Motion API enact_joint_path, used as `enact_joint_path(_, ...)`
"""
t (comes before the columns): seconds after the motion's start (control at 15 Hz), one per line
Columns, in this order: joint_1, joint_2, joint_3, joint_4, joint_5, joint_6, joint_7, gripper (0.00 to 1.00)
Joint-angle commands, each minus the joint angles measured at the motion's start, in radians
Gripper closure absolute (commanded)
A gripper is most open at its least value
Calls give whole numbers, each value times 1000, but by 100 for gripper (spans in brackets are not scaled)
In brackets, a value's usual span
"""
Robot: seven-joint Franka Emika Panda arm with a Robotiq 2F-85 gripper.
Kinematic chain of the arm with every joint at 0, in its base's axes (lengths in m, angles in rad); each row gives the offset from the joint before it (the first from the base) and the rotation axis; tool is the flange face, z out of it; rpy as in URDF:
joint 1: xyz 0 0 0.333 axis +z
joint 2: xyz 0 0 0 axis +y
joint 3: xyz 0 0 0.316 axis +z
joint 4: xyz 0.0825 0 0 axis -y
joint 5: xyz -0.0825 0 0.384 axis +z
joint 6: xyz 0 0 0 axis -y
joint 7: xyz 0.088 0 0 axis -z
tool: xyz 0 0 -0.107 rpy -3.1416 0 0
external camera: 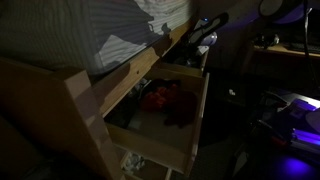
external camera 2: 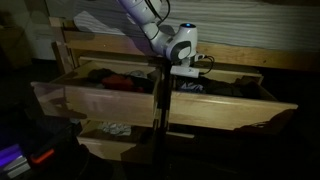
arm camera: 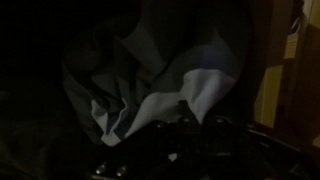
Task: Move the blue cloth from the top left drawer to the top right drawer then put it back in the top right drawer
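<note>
The scene is very dark. The blue cloth (arm camera: pixel 170 75) fills the wrist view as pale blue-grey crumpled folds right under the jaws. In an exterior view a pale bit of it (external camera 2: pixel 192 86) shows in the top right drawer (external camera 2: pixel 235 105), near that drawer's inner end. My gripper (external camera 2: pixel 185 72) is down on it, beside the open top left drawer (external camera 2: pixel 95 100). In the wrist view the gripper (arm camera: pixel 185 120) is a black shape touching the cloth; its fingers cannot be made out. It also shows in an exterior view (external camera: pixel 204 38), down at the top right drawer.
The top left drawer holds red and dark clothes (external camera 2: pixel 115 80), also seen from the side (external camera: pixel 160 98). A lower drawer (external camera 2: pixel 110 140) stands open with pale items. A striped sheet (external camera: pixel 100 30) lies over the dresser. Purple-lit equipment (external camera: pixel 295 120) stands nearby.
</note>
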Motion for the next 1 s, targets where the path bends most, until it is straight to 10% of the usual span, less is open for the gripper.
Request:
enact_joint_path(0.0, 17, -4, -37, 1, -18, -37, 22, 100)
enact_joint_path(0.33, 51, -159, -162, -84, -88, -195, 67, 99)
enact_joint_path(0.93, 30, -497, -127, -167, -114, -215, -101, 99)
